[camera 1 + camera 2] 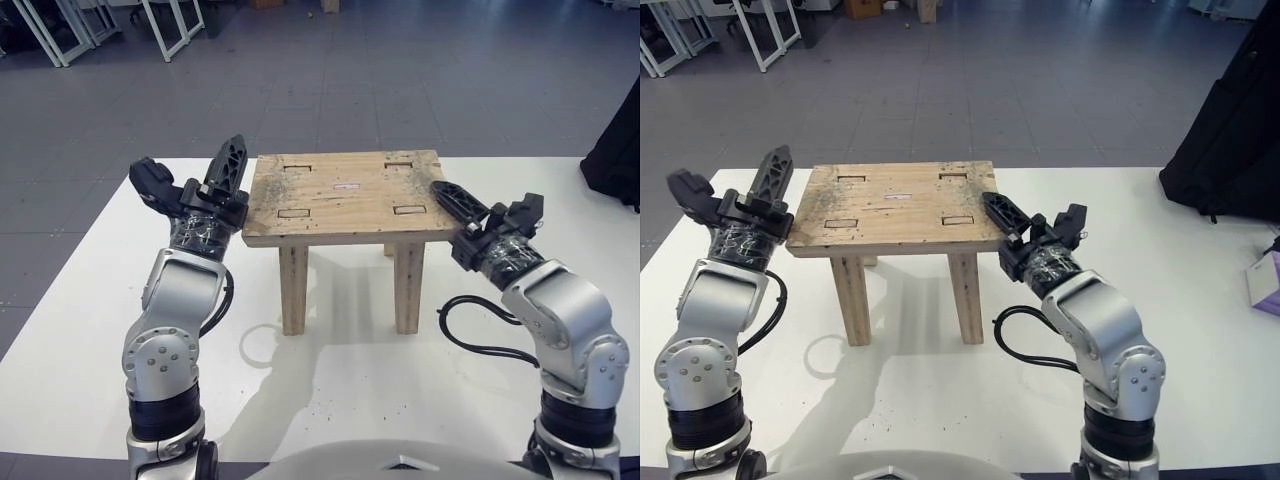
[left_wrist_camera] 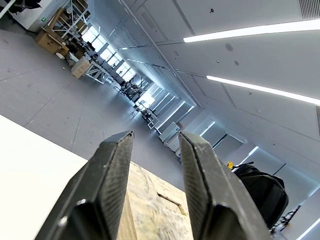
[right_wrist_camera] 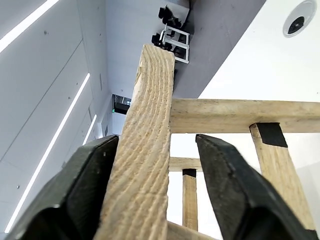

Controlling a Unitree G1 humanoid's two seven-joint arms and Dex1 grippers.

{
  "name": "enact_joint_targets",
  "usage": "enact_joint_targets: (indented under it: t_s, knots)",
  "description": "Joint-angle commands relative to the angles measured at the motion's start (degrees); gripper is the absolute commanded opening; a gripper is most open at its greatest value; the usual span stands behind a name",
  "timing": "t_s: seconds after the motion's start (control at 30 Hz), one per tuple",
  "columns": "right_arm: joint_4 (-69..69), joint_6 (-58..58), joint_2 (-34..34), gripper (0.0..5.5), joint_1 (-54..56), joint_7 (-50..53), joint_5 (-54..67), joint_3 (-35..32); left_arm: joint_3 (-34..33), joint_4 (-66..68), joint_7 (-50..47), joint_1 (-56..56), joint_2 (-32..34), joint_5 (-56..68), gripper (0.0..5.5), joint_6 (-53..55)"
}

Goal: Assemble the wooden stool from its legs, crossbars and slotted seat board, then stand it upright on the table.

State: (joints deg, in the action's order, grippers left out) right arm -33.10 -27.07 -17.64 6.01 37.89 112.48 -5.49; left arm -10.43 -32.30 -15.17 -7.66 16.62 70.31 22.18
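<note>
The assembled stool (image 1: pixel 400 285) stands upright mid-frame on the bench (image 1: pixel 90 270); the left gripper (image 2: pixel 156 140) and right gripper (image 3: pixel 156 142), both spread, bracket opposite edges of its seat board (image 1: pixel 343 190), apparently steadying it.

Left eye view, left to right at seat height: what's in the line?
left gripper → stool seat → right gripper → black bag

Grey floor (image 1: pixel 420 70); white frames (image 1: pixel 170 25); ceiling strip lights (image 2: pixel 250 31).
</note>
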Motion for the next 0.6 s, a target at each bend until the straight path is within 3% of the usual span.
enact_joint_targets:
  t_s: [0.03, 0.27, 0.47, 0.6]
  knots:
    - [2.4, -4.3, -3.8, 3.03, -1.7, -5.3, -3.5, 1.1, 1.7, 0.9, 2.2, 0.1, 1.1, -3.7, 1.66, 2.8]
    - [4.9, -3.3, -5.7, 3.03, 2.6, -13.7, -8.1, -2.2, 0.2, 0.0, 3.7, -3.2, 0.9, -5.3, 1.66, 2.6]
    - [7.9, -5.8, -8.8, 3.03, 4.1, -20.4, -4.9, -6.2, -3.2, -2.9, 5.9, -3.1, 3.7, -5.3, 1.66, 3.1]
    - [8.5, -5.9, -10.9, 3.03, 6.0, -24.8, -13.1, -7.1, -5.9, -3.7, 5.6, -3.5, 6.3, -8.6, 1.66, 2.8]
